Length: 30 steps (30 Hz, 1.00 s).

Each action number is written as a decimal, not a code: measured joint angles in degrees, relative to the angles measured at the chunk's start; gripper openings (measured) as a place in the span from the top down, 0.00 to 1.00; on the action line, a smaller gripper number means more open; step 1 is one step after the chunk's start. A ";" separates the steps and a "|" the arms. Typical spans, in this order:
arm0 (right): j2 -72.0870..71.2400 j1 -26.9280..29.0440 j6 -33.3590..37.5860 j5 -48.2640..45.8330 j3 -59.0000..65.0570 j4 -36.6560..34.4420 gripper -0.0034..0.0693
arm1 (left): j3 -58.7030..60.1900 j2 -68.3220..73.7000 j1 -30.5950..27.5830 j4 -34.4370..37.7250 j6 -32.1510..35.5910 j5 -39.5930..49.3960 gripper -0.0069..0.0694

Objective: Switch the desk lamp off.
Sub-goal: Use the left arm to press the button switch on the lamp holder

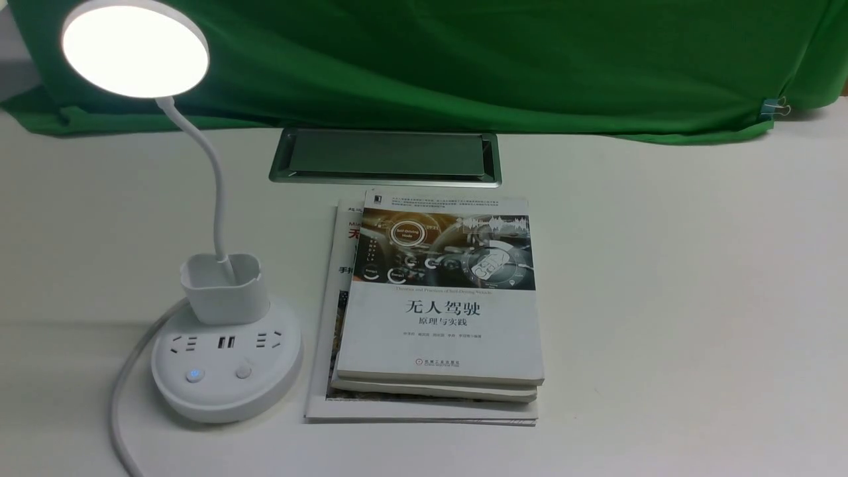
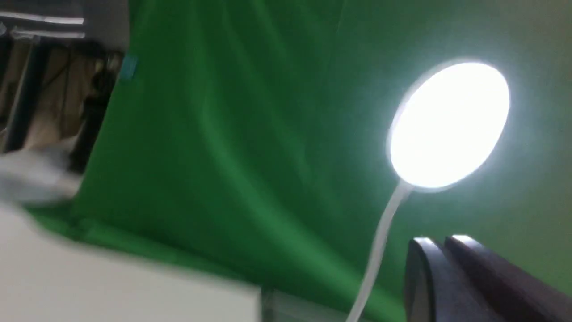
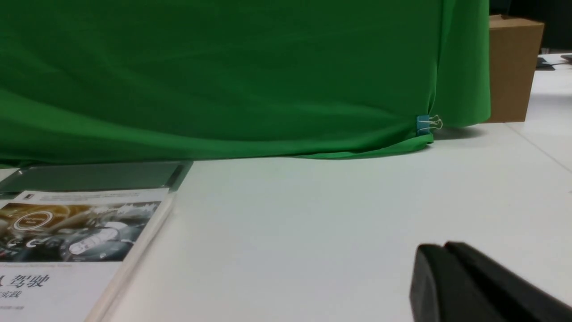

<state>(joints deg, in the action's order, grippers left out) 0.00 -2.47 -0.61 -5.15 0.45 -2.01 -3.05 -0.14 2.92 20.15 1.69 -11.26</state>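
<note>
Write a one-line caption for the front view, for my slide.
Lit desk lamp left of stacked books on a white table, green cloth behind.

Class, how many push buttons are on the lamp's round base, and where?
2. Both sit at the front of the base of the desk lamp: the blue-lit button on the left, the plain button to its right. None seems hidden.

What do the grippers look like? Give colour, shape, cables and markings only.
Only the tips show, in the wrist views. The left gripper has near-black jaws, flat slabs with rounded ends, their edges lit by the lamp. The right gripper has matte black jaws of the same blunt shape. No cables or markings are visible. The front view shows neither arm.
</note>
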 joint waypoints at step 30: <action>0.00 0.00 0.00 0.00 0.00 0.00 0.90 | -28.00 49.09 0.00 -7.74 1.20 23.79 0.88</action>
<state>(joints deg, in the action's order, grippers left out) 0.00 -2.47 -0.61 -5.15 0.45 -2.01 -31.05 48.94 2.92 12.41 2.89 12.53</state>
